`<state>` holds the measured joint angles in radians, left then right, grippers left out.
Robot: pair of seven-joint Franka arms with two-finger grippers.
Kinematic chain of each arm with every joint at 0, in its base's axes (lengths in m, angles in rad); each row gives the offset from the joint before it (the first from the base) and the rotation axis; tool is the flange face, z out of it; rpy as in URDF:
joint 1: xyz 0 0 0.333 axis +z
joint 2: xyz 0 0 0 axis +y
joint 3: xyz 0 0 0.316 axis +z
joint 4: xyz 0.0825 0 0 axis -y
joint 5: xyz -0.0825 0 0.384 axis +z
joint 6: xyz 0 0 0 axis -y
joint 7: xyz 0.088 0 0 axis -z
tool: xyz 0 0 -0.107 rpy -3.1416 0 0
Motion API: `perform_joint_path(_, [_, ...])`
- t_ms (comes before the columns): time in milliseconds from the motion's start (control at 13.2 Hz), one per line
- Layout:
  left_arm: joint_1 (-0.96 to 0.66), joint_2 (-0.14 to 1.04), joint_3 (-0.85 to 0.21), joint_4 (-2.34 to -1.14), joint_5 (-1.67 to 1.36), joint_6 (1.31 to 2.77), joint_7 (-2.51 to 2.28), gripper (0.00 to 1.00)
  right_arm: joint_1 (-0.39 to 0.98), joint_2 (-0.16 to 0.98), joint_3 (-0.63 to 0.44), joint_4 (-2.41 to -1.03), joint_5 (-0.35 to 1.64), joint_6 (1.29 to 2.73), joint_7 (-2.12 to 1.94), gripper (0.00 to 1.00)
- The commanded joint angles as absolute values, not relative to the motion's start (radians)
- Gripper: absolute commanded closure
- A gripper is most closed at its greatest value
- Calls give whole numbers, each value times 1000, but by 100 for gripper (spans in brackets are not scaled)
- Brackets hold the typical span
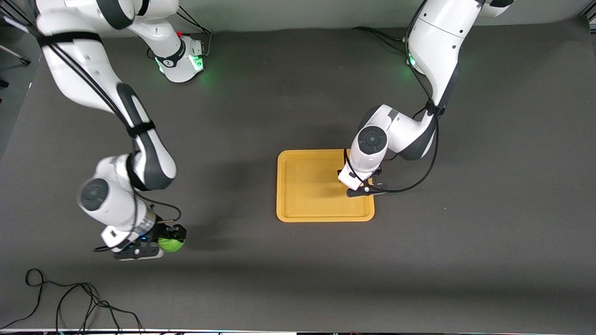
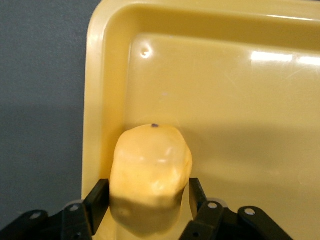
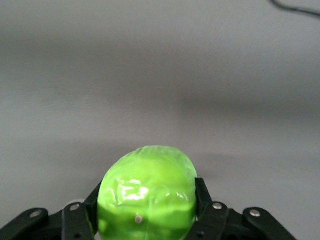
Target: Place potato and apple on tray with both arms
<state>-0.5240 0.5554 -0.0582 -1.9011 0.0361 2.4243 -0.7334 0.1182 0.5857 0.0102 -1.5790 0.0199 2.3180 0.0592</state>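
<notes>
Over the tray's (image 1: 307, 186) edge toward the left arm's end of the table (image 1: 298, 279), the left tool (image 2: 150, 200) is opening to release the potato (image 2: 150, 175) between its 2 fingers (image 2: 97, 197), with a gap showing beside the right finger. From the left wrist view the potato's long axis runs straight out from the tool, its rounded tip pointing along the tray floor beside the raised rim; whether it touches the floor I cannot tell. From the front view the potato is hidden under the left arm's wrist. The tray lies flat near the middle of the table, its long sides parallel to the table's front edge.

Near the table's front edge, toward the right arm's end, the right tool (image 1: 170, 243) is clamped on the apple (image 1: 171, 244), both fingers (image 3: 202, 192) tight against its sides. The apple bulges out past the fingertips over bare table, well apart from the tray. In the right wrist view its glossy green body (image 3: 147, 195) fills the gap between the fingers; which way its dimpled top faces I cannot tell.
</notes>
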Motion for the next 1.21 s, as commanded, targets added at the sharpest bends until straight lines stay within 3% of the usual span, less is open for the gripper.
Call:
perform_joint_path(0, [-535,535,-38,-1891,55,2401,-753,23,123,427,8,-1540,18,2061,55,50])
perform_joint_path(151, [-526,482,-35,-1881,55,2358,-750,16,126,358,11,-1514,21,1917,63,50])
perform_joint_path(378, [-471,398,-35,-1795,58,2135,-706,2,190,322,17,-1505,29,1870,121,50])
perform_joint_path(605, [-379,280,-35,-1802,58,2056,-606,1,317,350,17,-1476,21,1873,314,50])
perform_joint_path(908, [-172,164,-38,-1792,40,1942,-299,0,526,526,14,-1318,15,1882,676,50])
perform_joint_path(1134, [-25,92,-37,-1784,-11,1866,-57,0,670,693,12,-1122,-9,1884,906,50])
